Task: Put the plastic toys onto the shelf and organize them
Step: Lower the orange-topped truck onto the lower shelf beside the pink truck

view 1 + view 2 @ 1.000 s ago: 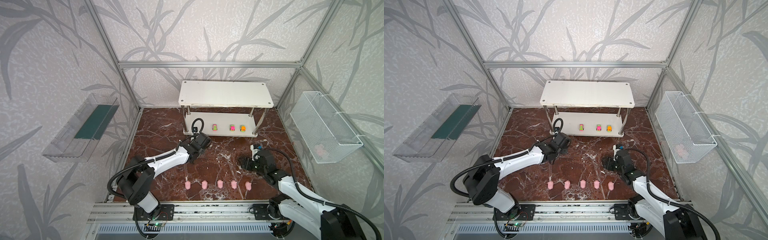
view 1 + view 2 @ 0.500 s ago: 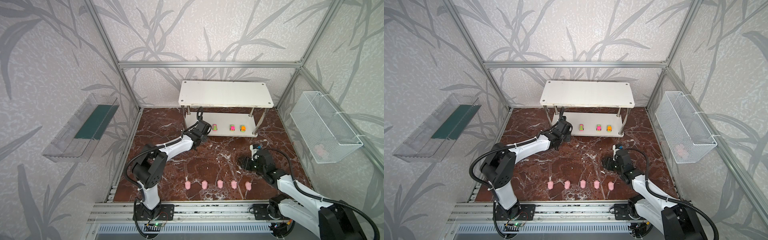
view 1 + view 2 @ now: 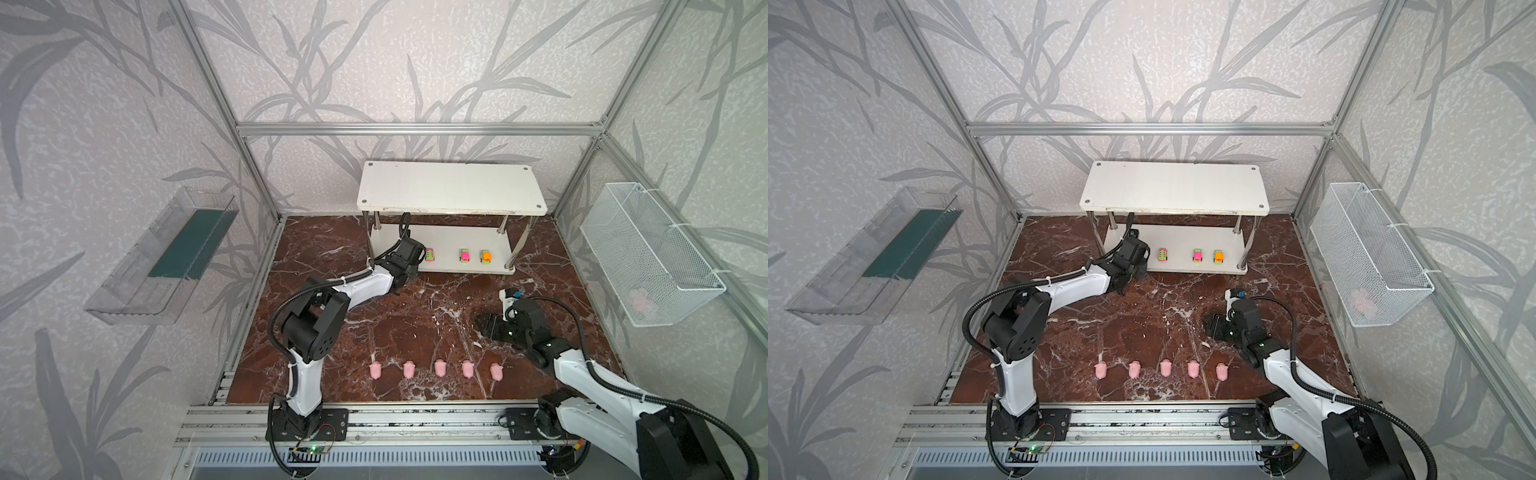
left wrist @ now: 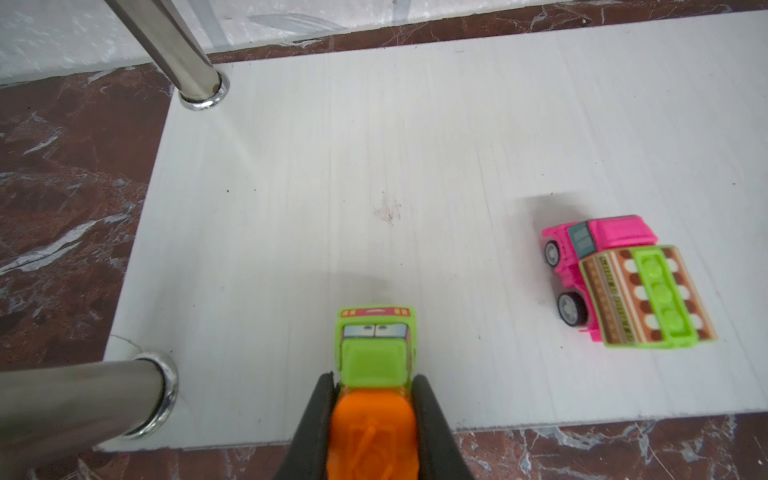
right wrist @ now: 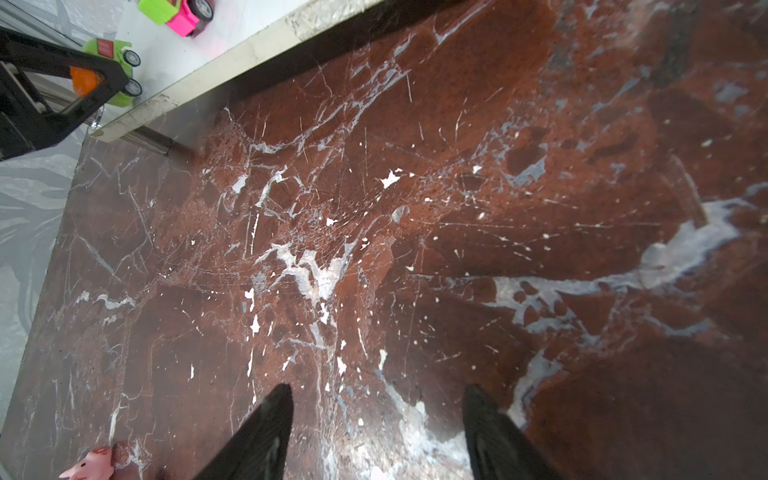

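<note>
Half the green-and-orange car (image 4: pixel 374 332) cut off, clamped in left gripper (image 4: pixel 373 377); right gripper (image 5: pixel 377 388) apart, empty, mostly cropped.

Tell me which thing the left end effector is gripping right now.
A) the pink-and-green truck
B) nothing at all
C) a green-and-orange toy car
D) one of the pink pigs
C: in the left wrist view the left end effector is closed on the sides of the green-and-orange car, at the front of the lower tier of the shelf.
</note>
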